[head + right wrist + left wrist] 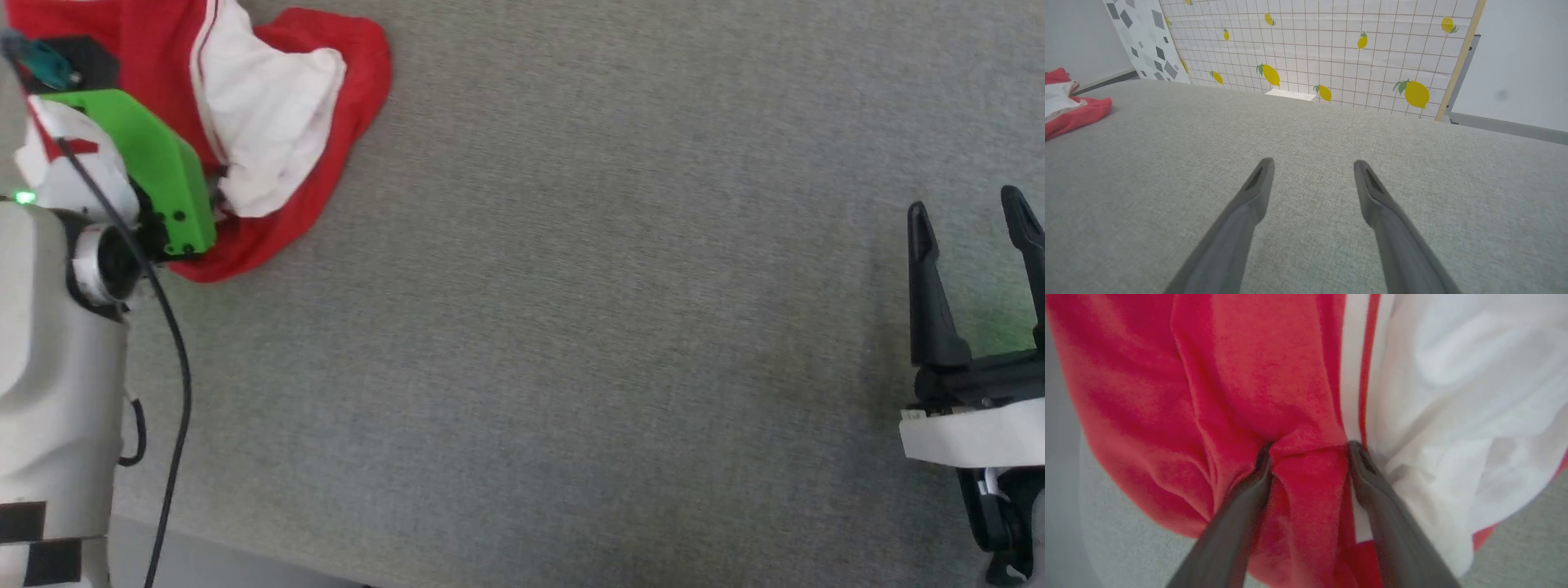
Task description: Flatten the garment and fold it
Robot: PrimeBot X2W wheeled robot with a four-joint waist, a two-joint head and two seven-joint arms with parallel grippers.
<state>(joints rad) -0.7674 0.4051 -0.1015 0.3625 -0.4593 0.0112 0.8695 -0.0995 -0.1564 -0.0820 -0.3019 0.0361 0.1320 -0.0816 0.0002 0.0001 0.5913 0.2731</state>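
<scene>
Garment (pixel 326 122) lies crumpled at far-left top of grey surface (pixel 571 327), right under L gripper (pixel 1311 451): jaws wide, tips pressed into red cloth w/ a ridge between, not yet pinched. R gripper (pixel 966 202) at far right, jaws wide, empty, well apart from cloth, so L arm is nearer.

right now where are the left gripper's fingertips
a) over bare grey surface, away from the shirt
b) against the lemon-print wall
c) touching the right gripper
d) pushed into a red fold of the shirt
d: in the left wrist view the left gripper has both tips dug into a red fold of the garment, jaws apart with cloth bunched between them, just beside the white-and-red trim.
</scene>
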